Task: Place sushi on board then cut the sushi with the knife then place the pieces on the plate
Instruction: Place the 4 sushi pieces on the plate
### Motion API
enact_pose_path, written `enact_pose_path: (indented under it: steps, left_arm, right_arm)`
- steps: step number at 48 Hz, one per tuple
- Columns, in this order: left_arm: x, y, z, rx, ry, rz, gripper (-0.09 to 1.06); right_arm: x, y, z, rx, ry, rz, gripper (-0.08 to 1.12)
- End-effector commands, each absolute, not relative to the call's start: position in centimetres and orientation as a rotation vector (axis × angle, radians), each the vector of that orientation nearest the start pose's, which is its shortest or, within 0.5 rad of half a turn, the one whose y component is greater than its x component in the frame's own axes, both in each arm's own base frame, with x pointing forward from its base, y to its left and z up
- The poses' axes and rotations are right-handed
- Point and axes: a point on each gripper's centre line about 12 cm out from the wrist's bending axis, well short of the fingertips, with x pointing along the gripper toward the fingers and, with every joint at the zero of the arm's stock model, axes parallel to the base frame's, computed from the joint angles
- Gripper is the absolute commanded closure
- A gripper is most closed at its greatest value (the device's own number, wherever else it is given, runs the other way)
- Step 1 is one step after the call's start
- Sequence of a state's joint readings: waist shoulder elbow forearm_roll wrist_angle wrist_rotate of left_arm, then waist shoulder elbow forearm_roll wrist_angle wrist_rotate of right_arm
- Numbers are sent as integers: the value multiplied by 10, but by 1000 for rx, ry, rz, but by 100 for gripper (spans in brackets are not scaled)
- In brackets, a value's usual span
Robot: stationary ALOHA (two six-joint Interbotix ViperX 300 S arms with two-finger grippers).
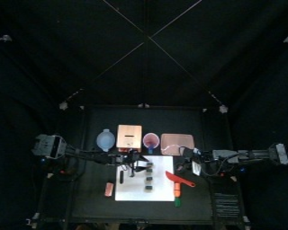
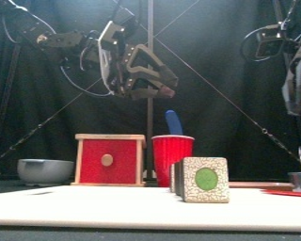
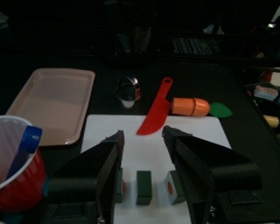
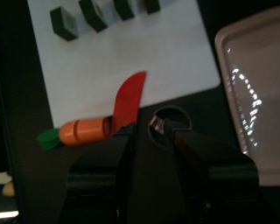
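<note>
Step in hand: by my reading the cutting is done. The sushi pieces [image 3: 143, 185] lie apart on the white cutting board [image 3: 206, 133], so moving them to the plate is the step now.
Sushi: four dark green blocks show in the right wrist view, in a loose row in the middle of the board with gaps between them. None is on the plate.
Knife: the red knife [image 3: 154, 109] lies flat on the right part of the board, in no grip, with a toy carrot [image 3: 192, 107] just beside it.
Left arm: the left gripper [image 3: 143, 136] hangs above the row, well clear of the board. Its fingers are spread wide and hold nothing.
Right arm: the right gripper [image 4: 163, 122] hovers at the board's right side, just beside the knife's handle end. Its fingers are open, with nothing seen between them.
Plate: the pink tray [image 3: 55, 101] sits beyond the board, far and to the right, with nothing on it.
Next move: probably the right gripper descends over one block, a finger on each side, closes on that block alone, then carries it to the tray.
Care: the blocks sit near one another — a wide spread could catch two.
</note>
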State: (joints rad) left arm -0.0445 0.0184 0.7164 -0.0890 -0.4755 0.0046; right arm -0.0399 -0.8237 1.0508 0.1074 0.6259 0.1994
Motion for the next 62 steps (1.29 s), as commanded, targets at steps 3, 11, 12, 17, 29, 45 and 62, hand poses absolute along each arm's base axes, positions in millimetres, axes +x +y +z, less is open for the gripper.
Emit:
enact_pose_path:
  steps: [3,11,12,17,29,45,62]
  left_arm:
    - [397,-9,206,-74,231,18,18]
    - [381,-8,208,-79,242,21,18]
    - [379,-8,208,-80,241,22,18]
    - [371,-7,207,-88,250,29,18]
    - [361,-1,191,-102,298,53,18]
    - [353,2,170,-109,422,62,18]
    - [351,1,155,-108,500,61,18]
  right_arm:
    - [227,-10,236,265,697,-118,32]
    - [252,-13,235,260,648,-121,32]
    - [255,-13,235,261,645,-122,32]
    - [268,-14,234,260,629,-122,31]
    - [304,-19,220,255,662,-134,22]
    - [351,-23,182,221,769,-141,13]
    - [371,-26,165,218,810,-147,13]
